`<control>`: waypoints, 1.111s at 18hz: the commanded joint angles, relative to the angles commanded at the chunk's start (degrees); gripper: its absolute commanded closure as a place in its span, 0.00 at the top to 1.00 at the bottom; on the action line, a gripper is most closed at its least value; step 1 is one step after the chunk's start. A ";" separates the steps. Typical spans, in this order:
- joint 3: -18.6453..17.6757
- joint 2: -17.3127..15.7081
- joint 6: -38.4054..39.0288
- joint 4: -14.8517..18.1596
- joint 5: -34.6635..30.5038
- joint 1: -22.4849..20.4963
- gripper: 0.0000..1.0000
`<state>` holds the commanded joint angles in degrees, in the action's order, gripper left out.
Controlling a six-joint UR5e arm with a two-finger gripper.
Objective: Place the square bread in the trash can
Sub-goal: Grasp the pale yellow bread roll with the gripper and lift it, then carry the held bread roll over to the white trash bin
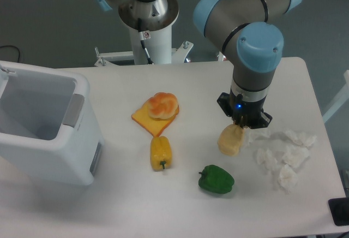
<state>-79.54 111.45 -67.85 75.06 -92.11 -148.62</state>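
surface: white table (180, 210) with rounded corners, grey floor behind it, arm base mounted at the far edge.
fingers: the two-finger gripper (240, 126) points straight down from a grey and light-blue wrist; its fingers are hidden by the wrist housing and the bread top, so whether they are clamped or just around the bread cannot be told.
task thing: the pale cream-yellow lumpy chunk of square bread (231, 140) is right at the fingers, touching or nearly touching them, its longer side running roughly up-down in view and tilted a little.
key relation: the large white boxy plastic trash can (65, 156) lies well apart, far across the table on the camera's left edge, so the carry has to run that whole way.
container: its mouth is open at the top, grey inside with a grey flap on the near-right wall; nothing is visible in it.
along the path: a flat orange square slice (151, 120) with a round orange-glazed bun (163, 105) on it, and a yellow pepper (160, 152) just in front, lie between bread and bin.
nearby: a green pepper (216, 179) lies in front of the bread; crumpled white tissues (285, 156) lie just beside it on the other side.
judgement: a carry high enough to clear those foods and the bin's rim looks needed.
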 joint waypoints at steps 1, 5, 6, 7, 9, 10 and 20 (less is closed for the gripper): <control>-0.09 -0.09 0.00 0.00 -0.09 -0.17 0.15; 0.96 0.17 0.00 0.35 -0.70 -0.18 0.15; 1.66 0.26 0.00 0.96 -0.53 -0.26 0.16; 2.19 0.18 0.00 2.01 -0.70 -0.35 0.16; 2.81 0.00 0.00 2.46 -0.18 -0.96 0.15; 2.81 -0.26 0.00 2.46 0.09 -1.05 0.15; 0.79 -10.28 8.69 6.59 12.03 1.93 0.13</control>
<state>-78.75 101.17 -59.16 81.65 -80.08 -146.70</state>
